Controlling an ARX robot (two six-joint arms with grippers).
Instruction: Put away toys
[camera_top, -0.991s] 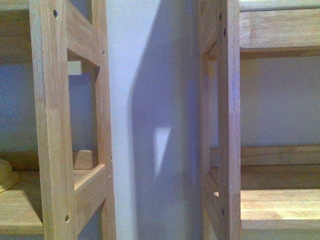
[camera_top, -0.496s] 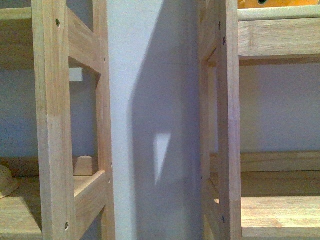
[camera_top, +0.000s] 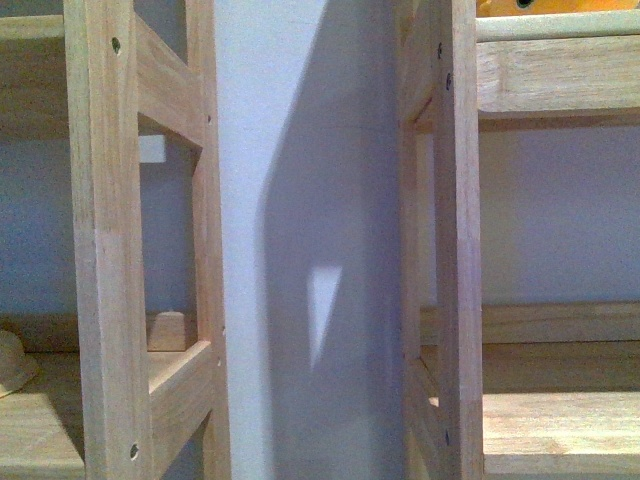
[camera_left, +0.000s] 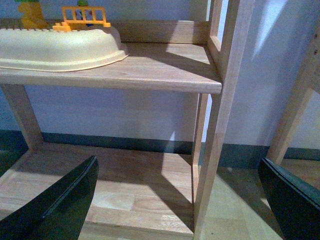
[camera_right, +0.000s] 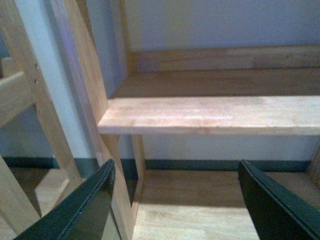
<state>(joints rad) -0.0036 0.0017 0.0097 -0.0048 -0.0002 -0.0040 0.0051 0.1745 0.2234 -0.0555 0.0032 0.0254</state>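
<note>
The view has barely shifted. Left pincer (camera_left: 175, 200) and right pincer (camera_right: 175, 200) gape empty beside the shelves (camera_left: 150, 75); next, find a toy.

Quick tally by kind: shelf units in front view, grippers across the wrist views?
Wooden shelf units: 2 (left shelf unit, right shelf unit)
Grippers: 2 (left gripper, right gripper), both open, empty
Total: 4
</note>
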